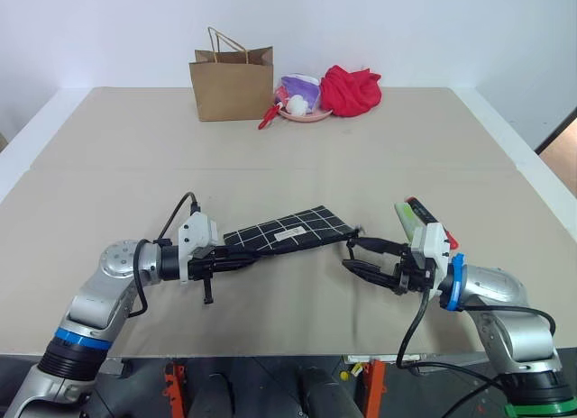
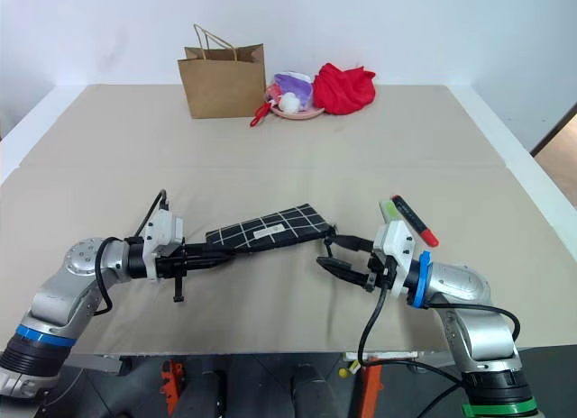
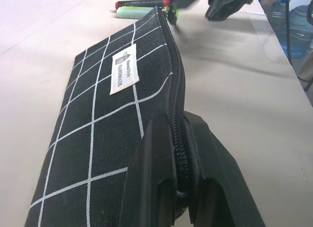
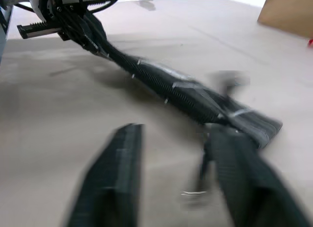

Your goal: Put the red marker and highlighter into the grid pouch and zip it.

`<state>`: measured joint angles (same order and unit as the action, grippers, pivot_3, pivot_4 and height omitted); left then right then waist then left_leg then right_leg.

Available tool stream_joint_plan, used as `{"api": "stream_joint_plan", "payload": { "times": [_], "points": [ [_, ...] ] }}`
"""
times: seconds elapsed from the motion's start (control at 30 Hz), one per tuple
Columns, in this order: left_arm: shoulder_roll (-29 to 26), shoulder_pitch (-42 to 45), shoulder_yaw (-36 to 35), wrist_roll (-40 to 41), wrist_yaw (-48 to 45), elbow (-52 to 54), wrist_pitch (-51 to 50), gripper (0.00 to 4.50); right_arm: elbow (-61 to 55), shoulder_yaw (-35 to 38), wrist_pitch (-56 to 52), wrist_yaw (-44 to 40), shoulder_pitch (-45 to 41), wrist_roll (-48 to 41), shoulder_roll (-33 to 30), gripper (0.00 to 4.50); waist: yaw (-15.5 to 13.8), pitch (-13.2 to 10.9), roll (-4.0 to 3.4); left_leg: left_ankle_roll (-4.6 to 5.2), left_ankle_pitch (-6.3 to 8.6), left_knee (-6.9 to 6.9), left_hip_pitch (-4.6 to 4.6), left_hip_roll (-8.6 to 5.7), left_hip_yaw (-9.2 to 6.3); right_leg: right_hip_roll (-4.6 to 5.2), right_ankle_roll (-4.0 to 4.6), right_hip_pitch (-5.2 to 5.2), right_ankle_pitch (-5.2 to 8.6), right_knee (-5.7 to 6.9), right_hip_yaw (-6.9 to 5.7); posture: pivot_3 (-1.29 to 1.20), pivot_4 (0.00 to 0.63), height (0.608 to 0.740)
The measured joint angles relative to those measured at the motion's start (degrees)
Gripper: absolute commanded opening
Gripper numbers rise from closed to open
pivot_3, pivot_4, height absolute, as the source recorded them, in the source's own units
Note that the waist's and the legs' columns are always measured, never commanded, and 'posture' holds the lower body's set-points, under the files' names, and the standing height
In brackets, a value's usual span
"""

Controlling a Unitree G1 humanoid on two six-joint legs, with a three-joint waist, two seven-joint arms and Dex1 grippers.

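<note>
The grid pouch is black with white lines and is held a little above the table, slanting up to the right. My left gripper is shut on its left end, and its fingers clamp the zipper edge. At the pouch's far end my right gripper stands open, with nothing between its fingers, close to the zipper pull. On the table beyond the right gripper the red marker lies beside the green highlighter. Both pens are outside the pouch.
A brown paper bag stands at the back of the table. Beside it are a pink plate with small items and a red cloth. The tan table stretches wide behind the pouch.
</note>
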<state>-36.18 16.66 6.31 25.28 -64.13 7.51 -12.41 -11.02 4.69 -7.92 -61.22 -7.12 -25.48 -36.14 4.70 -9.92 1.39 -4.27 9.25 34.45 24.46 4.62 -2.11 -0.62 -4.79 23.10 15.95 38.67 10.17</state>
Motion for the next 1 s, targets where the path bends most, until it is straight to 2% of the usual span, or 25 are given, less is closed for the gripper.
{"api": "stream_joint_plan", "payload": {
  "times": [0.57, 1.0],
  "points": [
    [0.52, -0.66, -0.03, 0.02, 0.32, 0.48, -0.25, 0.0, 0.46, 0.31, -4.41, 1.93, -1.12, -1.97, 0.16, 2.88, -0.11, 0.0, 0.0, 0.0, 0.0, 0.0, 0.01, 0.0, 0.0, 0.0, 0.0, 0.0, 0.01, 0.0, 0.0, 0.0, 0.15, 0.74],
    [0.51, -1.07, -0.05, 0.0, 0.17, 0.65, -0.36, 0.0, 6.29, 5.76, -7.0, 3.1, 0.67, -4.21, -0.06, 2.88, -0.1, 0.0, 0.0, 0.0, 0.0, 0.0, 0.0, 0.0, 0.0, 0.0, 0.01, 0.0, 0.0, 0.0, 0.0, 0.0, 0.15, 0.74]
  ]
}}
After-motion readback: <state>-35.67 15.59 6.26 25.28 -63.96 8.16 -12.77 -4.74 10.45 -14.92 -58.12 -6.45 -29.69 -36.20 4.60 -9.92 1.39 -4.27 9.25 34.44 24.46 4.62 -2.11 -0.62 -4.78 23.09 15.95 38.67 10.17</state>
